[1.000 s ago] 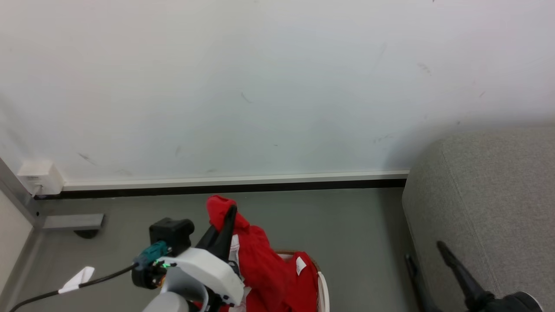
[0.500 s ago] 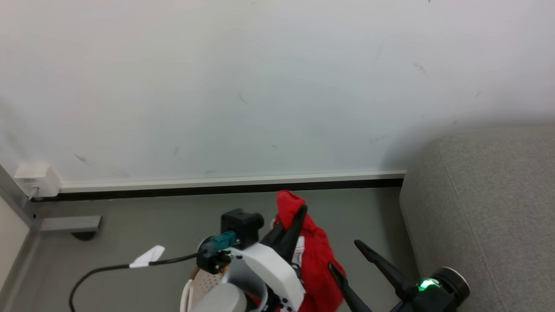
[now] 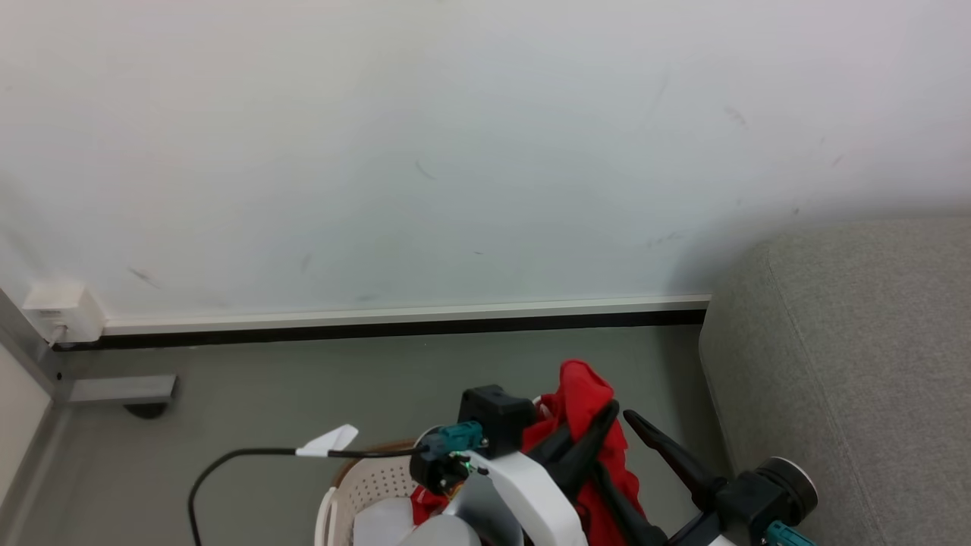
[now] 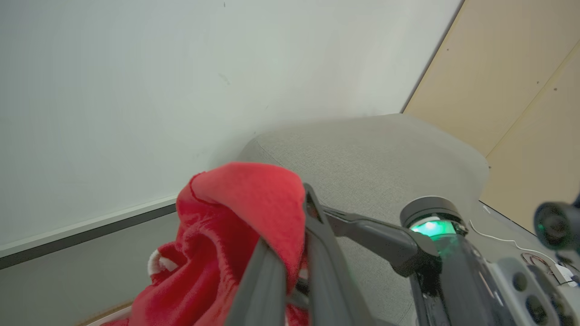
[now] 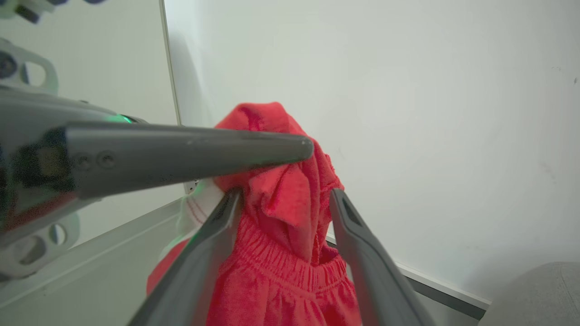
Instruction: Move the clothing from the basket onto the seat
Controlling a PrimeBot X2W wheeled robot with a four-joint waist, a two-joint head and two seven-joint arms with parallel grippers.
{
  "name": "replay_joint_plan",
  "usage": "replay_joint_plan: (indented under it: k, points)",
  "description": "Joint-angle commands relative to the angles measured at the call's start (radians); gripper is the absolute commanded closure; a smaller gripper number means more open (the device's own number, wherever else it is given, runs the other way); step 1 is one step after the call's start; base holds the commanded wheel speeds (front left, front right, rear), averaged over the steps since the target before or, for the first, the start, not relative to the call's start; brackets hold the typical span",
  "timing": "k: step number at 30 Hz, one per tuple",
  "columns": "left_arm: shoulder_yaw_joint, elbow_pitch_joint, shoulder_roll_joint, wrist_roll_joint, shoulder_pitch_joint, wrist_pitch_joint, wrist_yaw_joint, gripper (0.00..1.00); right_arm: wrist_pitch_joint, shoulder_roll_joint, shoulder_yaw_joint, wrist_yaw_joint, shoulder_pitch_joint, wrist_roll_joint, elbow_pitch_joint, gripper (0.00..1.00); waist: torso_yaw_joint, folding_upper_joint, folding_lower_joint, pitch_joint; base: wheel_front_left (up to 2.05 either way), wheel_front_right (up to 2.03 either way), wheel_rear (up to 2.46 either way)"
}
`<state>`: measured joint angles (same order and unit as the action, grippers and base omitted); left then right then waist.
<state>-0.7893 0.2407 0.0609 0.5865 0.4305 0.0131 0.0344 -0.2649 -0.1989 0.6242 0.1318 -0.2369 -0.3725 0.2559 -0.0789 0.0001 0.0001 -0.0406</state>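
No writing, brand, number or sign can be read in any view. In the head view, the white tag (image 3: 328, 440) on the black cable (image 3: 227, 457), lower left of centre, shows a blank face. The small pale box (image 3: 57, 312) on the wall at the left edge carries faint marks too small to make out

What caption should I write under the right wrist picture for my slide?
Red clothing pinched by the left gripper, the open right gripper straddling it, against a white wall.
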Motion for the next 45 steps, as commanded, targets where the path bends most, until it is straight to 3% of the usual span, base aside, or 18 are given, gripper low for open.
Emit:
replay_joint_plan:
  k: [1,10,12,13,14,22,23,24,25,35,45]
  points:
    - [-0.004,-0.011,-0.003,0.013,-0.008,-0.004,-0.006,1.00,0.001,-0.005,0.004,-0.002,-0.010,-0.011,0.009,0.00,0.001,-0.0001,-0.0001,0.000,0.00,0.00,0.00]
    - [-0.047,-0.059,-0.006,0.055,-0.021,-0.044,-0.016,1.00,0.007,-0.013,0.038,-0.002,-0.033,-0.079,0.074,0.00,0.003,-0.0001,-0.0001,-0.003,0.00,0.00,0.00]
    - [-0.050,-0.064,-0.006,0.058,-0.021,-0.046,-0.013,1.00,0.009,-0.016,0.042,-0.002,-0.040,-0.098,0.090,0.69,0.002,-0.0001,-0.0001,-0.004,0.00,0.00,0.00]
    - [-0.051,-0.065,-0.006,0.059,-0.022,-0.047,-0.012,1.00,0.013,-0.016,0.047,-0.002,-0.044,-0.108,0.096,0.95,0.002,-0.0001,-0.0001,-0.004,0.00,0.00,0.00]
    - [-0.053,-0.066,-0.006,0.060,-0.022,-0.047,-0.012,1.00,0.014,-0.017,0.050,-0.002,-0.047,-0.116,0.102,1.00,0.001,-0.0001,-0.0001,-0.004,0.00,0.00,0.00]
    - [-0.052,-0.052,0.004,0.048,-0.018,-0.032,0.000,1.00,0.009,-0.031,0.061,-0.002,-0.061,-0.157,0.123,1.00,-0.005,-0.0001,-0.0001,-0.001,0.00,0.00,0.00]
    - [-0.050,-0.050,0.005,0.045,-0.017,-0.026,0.002,0.87,0.008,-0.033,0.058,-0.002,-0.063,-0.160,0.125,1.00,-0.006,-0.0001,-0.0001,-0.001,0.00,0.00,0.00]
    - [-0.049,-0.048,0.004,0.043,-0.015,-0.021,0.004,0.48,0.009,-0.036,0.053,-0.002,-0.065,-0.160,0.126,1.00,-0.006,-0.0001,-0.0001,0.000,0.00,0.00,0.00]
    - [-0.049,-0.045,0.004,0.040,-0.013,-0.016,0.006,0.00,0.009,-0.039,0.050,-0.002,-0.067,-0.163,0.126,1.00,-0.007,-0.0001,-0.0001,0.000,0.00,0.00,0.00]
    - [-0.048,-0.007,0.005,0.028,-0.009,0.027,0.016,0.00,0.002,-0.086,-0.020,-0.002,-0.056,-0.164,0.099,1.00,-0.034,-0.0001,-0.0001,0.005,0.00,0.00,0.00]
    - [-0.053,0.045,0.007,0.014,0.004,0.061,0.021,0.00,0.000,-0.158,-0.136,-0.002,-0.032,-0.149,0.022,1.00,-0.129,-0.0001,-0.0001,0.029,0.00,0.00,0.00]
